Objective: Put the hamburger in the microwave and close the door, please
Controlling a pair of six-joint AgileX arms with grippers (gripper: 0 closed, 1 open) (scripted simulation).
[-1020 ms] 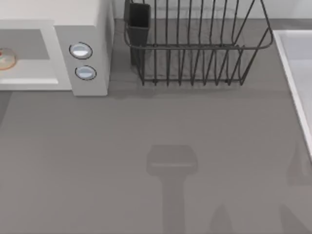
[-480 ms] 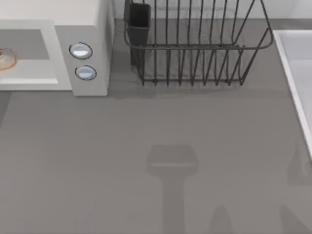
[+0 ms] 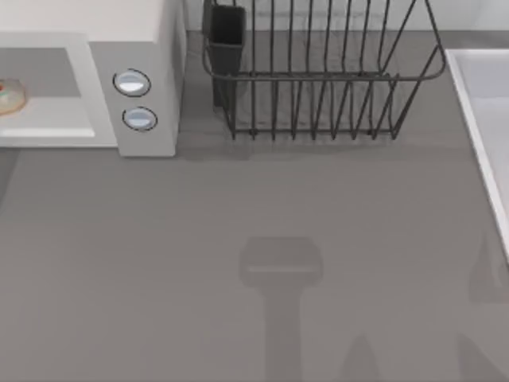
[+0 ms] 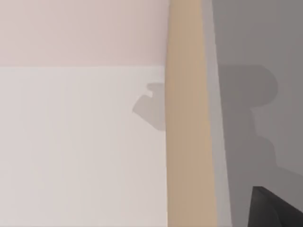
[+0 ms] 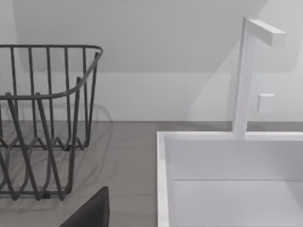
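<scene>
Grey surface [image 3: 238,207] runs across the top view, carrying the microwave [image 3: 147,32] at far left, a dark wire dish rack [image 3: 318,79] behind centre, and a white sink [image 3: 485,103] at the right edge. Hamburger [image 3: 9,96] sits inside the grey cavity of the microwave, on its floor, so placement reads as complete and closing the door is, by my judgement, the step in hand. Two dials [image 3: 132,83] mark the side panel beside the cavity.

My left wrist view faces pale flat panels and a tan vertical strip [image 4: 187,142] at close range; I cannot tell what these are, nor whether either arm's fingers are open or closed.

To do the closing well, I would press on the door's outer face, sweep in a smooth arc about the hinge, and avoid reaching into the cavity where the hamburger could be knocked.
</scene>
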